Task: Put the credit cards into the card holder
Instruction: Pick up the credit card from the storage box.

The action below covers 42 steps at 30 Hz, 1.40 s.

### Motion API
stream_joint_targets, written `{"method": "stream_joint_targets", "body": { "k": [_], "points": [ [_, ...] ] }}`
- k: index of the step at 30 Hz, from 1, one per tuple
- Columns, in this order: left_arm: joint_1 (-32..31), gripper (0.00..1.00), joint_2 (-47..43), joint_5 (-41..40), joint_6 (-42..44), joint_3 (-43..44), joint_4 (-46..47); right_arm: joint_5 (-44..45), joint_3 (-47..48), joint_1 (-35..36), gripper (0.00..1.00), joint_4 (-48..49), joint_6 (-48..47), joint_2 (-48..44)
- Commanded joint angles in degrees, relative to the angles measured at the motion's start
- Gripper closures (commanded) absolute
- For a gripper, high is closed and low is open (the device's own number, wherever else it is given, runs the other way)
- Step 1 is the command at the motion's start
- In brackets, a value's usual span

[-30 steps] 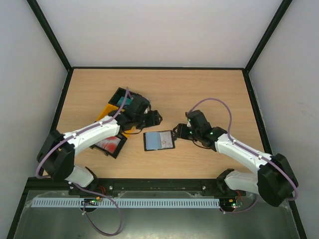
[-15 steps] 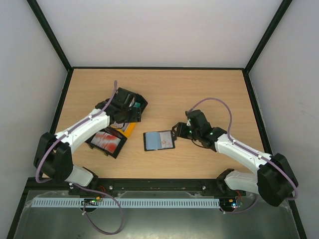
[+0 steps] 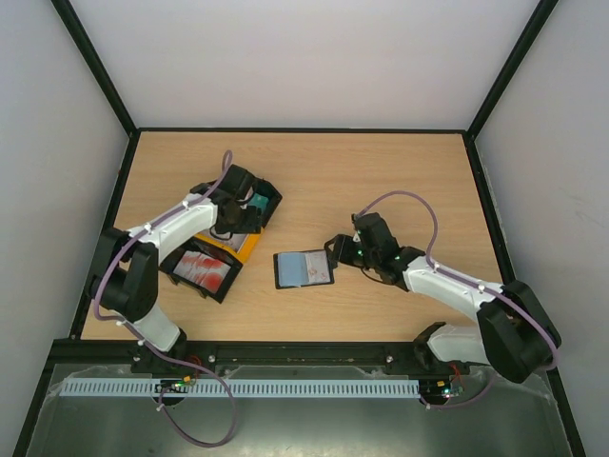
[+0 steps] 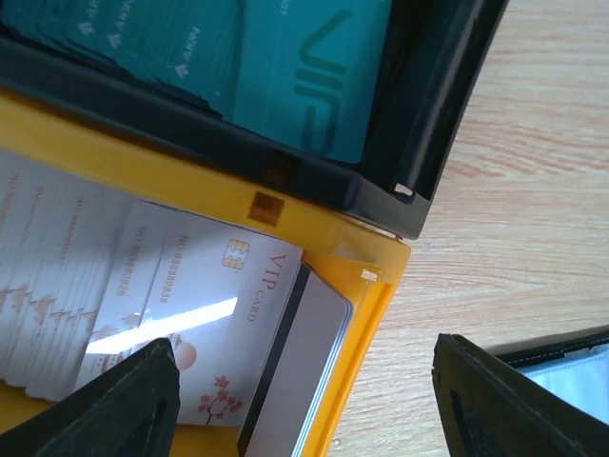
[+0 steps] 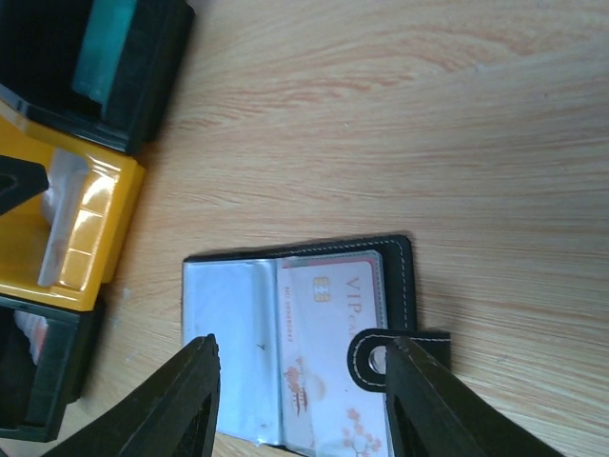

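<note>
The black card holder (image 3: pixel 304 269) lies open on the table, one whitish card (image 5: pixel 328 324) in its right clear sleeve and its clasp strap (image 5: pixel 366 360) folded over that side. My right gripper (image 5: pixel 304 405) hovers open over it, one finger on each side; it shows in the top view as the right gripper (image 3: pixel 336 249). My left gripper (image 4: pixel 304 409) is open and holds nothing, low over the corner of the yellow tray (image 4: pixel 381 295) with the whitish credit cards (image 4: pixel 171 286). Teal cards (image 4: pixel 285 67) fill the black tray beyond. A corner of the holder (image 4: pixel 571 354) shows at right.
Three trays sit in a slanted row at the left: a black one with teal cards (image 3: pixel 255 202), a yellow one (image 3: pixel 231 246), and a black one with red-and-white cards (image 3: pixel 203 270). Black frame rails edge the wooden table (image 3: pixel 400 181).
My left gripper has pulled back from beside the holder to above the trays. My right gripper has edged slightly left over the holder. The holder has not moved.
</note>
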Motion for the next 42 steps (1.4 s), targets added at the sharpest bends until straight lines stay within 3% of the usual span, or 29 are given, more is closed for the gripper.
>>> {"method": "stream_joint_targets", "body": {
  "k": [1,12,24,42],
  "points": [
    [0.16,0.27,2.24,1.67,3.38,2.02,-1.92,-0.65,0.74,0.2,0.53,2.09,-0.05,1.83],
    [0.07,0.32,7.59,5.36,7.0,3.97,-3.27,0.21,0.56,0.2,0.53,2.82,-0.03,3.46],
    [0.08,0.3,9.5,5.9,7.97,3.83,-5.28,0.03,0.38,0.2,0.52,2.68,-0.4,4.16],
    [-0.19,0.5,5.27,8.97,7.75,3.04,-6.14,0.19,-0.09,0.2,0.52,1.99,-0.16,3.56]
  ]
}}
